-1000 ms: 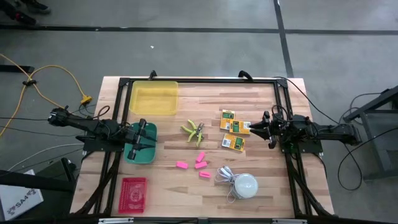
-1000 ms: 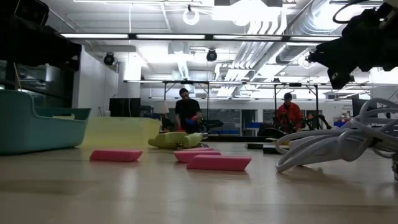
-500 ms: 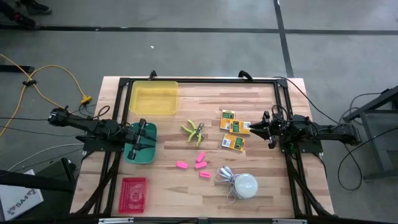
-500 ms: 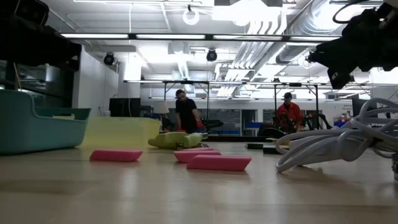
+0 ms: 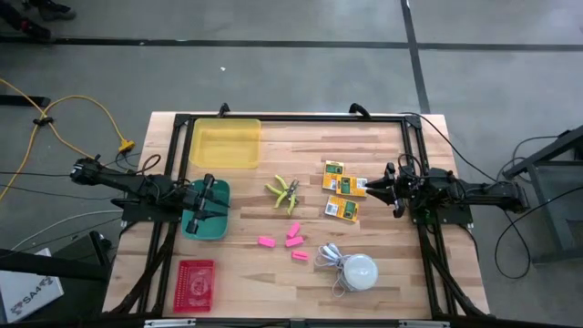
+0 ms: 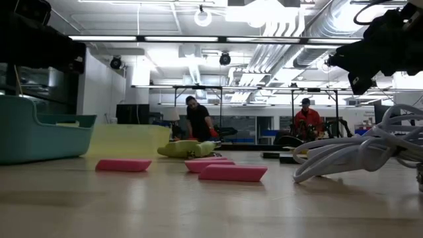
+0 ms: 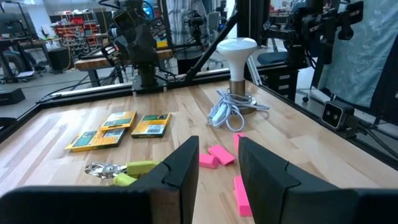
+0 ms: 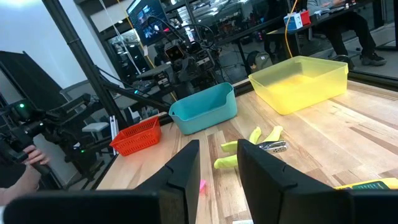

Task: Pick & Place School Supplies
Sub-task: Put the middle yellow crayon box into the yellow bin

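Three flat yellow-and-green boxes (image 5: 342, 189) lie flat at the table's right-centre, just left of my right gripper (image 5: 387, 187). The lime-green-handled tool (image 5: 285, 193) lies mid-table. Several pink erasers (image 5: 290, 242) lie nearer the front edge, and they also show in the low view (image 6: 232, 172). My left gripper (image 5: 208, 202) hovers over the teal bin (image 5: 219, 226). In the wrist views, the left gripper (image 7: 219, 146) and the right gripper (image 8: 217, 149) each show a narrow gap between the fingers with nothing in it.
A yellow bin (image 5: 225, 144) sits at the far left and a red basket (image 5: 194, 284) at the near left. A white dome (image 5: 358, 271) with a coiled cord (image 5: 330, 257) stands near the front. A black frame rims the table. People show in the room beyond the table.
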{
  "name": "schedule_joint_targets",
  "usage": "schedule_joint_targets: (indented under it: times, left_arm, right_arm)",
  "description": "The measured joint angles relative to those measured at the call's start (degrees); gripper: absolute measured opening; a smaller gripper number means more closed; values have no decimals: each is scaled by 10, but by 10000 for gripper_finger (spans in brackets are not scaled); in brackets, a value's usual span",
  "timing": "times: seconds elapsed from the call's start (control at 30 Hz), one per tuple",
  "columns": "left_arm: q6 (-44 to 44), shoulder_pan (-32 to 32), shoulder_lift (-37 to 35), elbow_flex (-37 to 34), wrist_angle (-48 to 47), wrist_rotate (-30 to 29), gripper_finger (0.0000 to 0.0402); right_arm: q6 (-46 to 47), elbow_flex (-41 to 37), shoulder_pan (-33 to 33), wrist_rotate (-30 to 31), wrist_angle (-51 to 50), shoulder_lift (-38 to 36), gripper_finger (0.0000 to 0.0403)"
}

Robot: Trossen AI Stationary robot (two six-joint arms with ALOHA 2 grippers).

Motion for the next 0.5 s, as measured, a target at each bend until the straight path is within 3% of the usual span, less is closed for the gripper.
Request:
schedule_joint_targets:
  times: [0.3, 0.5]
  left_arm:
    - [2, 0, 0, 0, 45, -1, 108]
    - [-11, 0, 4, 18, 53, -51, 108]
  right_arm:
    - [0, 0, 0, 0, 0, 0, 95]
    - [0, 0, 0, 0, 0, 0, 95]
